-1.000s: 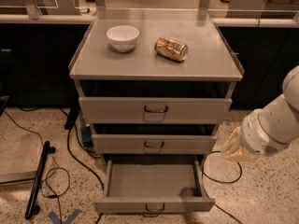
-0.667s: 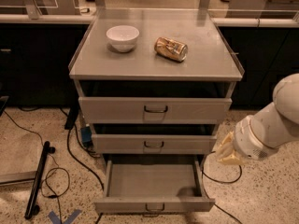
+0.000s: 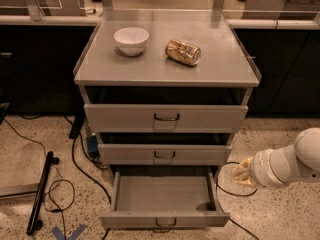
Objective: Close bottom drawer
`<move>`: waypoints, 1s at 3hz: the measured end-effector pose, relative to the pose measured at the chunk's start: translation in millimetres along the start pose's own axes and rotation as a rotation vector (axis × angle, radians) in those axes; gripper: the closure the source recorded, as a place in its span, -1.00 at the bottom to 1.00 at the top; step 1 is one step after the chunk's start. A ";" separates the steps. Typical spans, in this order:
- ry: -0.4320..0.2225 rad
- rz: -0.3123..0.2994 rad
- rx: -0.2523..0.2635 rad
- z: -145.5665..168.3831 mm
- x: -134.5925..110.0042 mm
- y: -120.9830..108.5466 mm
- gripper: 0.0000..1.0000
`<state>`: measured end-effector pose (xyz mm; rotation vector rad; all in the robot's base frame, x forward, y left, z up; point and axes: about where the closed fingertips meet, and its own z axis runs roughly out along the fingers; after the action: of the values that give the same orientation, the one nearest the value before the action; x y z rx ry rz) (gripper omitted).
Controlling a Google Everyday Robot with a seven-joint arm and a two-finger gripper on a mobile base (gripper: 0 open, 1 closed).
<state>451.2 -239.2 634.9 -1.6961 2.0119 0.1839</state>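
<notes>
The bottom drawer (image 3: 164,218) is the lowest of three grey cabinet drawers. It is pulled out towards me, its empty shallow tray showing, with a small dark wire handle on its slim front. The middle drawer (image 3: 165,154) and the top drawer (image 3: 166,117) sit further in above it. My gripper (image 3: 241,173) is at the end of my white arm, low on the right. It is just right of the open bottom drawer's right side and level with its back part, not touching it.
A white bowl (image 3: 131,40) and a crushed gold can (image 3: 183,52) lie on the cabinet top (image 3: 225,64). Black cables (image 3: 60,189) and a dark bar (image 3: 40,194) lie on the speckled floor to the left. A cable runs on the floor below my gripper.
My arm has moved down and a little left, bringing the gripper lower beside the open bottom drawer. The drawers have not moved.
</notes>
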 end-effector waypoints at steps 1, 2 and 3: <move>0.000 0.000 0.000 0.0 0.0 0.0 1.00; 0.009 0.051 -0.041 33.8 6.3 16.8 1.00; -0.056 0.178 -0.075 96.7 23.1 55.0 1.00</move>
<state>423.9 -208.1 529.0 -1.5369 2.1376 0.3682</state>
